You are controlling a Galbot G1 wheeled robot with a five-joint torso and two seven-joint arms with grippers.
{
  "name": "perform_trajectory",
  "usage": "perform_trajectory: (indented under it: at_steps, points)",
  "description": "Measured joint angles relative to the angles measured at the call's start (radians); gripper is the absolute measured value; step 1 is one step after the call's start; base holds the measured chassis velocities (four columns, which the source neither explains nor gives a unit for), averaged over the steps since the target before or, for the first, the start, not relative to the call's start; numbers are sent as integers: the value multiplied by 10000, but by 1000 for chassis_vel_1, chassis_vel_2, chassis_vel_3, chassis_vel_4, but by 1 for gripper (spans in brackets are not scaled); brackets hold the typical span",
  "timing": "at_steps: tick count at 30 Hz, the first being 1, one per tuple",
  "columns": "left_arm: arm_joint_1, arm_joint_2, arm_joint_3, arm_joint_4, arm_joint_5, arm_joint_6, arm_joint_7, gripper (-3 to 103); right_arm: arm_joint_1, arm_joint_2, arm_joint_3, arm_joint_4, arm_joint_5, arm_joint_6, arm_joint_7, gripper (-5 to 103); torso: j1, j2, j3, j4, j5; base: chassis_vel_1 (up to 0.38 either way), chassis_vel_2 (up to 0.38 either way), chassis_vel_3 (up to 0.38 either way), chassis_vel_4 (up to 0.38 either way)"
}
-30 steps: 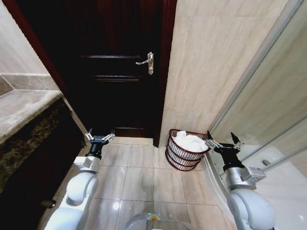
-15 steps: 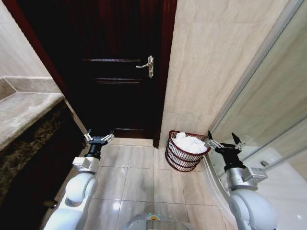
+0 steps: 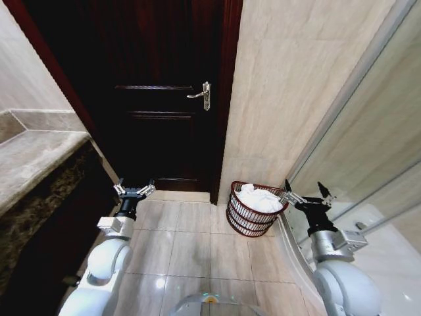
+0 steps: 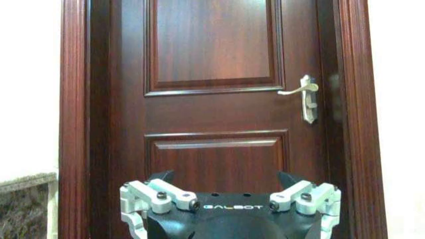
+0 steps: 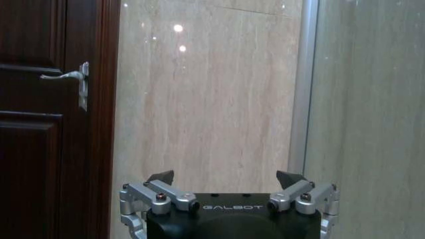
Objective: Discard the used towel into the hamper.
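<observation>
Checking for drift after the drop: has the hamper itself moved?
No. The hamper stays against the wall corner beside the door frame; only the camera shifted.

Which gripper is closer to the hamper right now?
The right gripper is nearer, just beside the hamper on the shower side, jaws open. The left gripper is across the floor near the door, also open.

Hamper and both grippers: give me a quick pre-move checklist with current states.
1. Towel inside the hamper: ok, white cloth lies in it.
2. Hamper upright on the floor by the wall: ok.
3. Left gripper empty: ok, open, in front of the door.
4. Right gripper empty: ok, open, beside the hamper's rim.
5. Right gripper apart from the rim: cannot tell.
6. Door shut: ok.
</observation>
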Motion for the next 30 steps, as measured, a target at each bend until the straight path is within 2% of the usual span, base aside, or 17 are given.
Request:
perform_trajectory:
  at_steps: [5,10,15,30]
  points:
    - [-5,-8,5,-76,-14,0,1,100,-8,-28,8,102,82,-142,39,100,88,202,114,0,0,0,0,0,0]
    - [75,-7,-81,-159,-85,11,13,100,72,-128,-42,400,331,-919,414,100,206,478,271,0,0,0,0,0,0]
    - [182,-5,-211,-192,-255,5,46,100,156,-210,-40,448,414,-1130,523,100,303,710,408,1,0,0,0,0,0]
    - [116,-8,-253,-139,-338,48,100,100,190,-224,-38,449,460,-1115,522,100,583,1368,786,0,0,0,0,0,0]
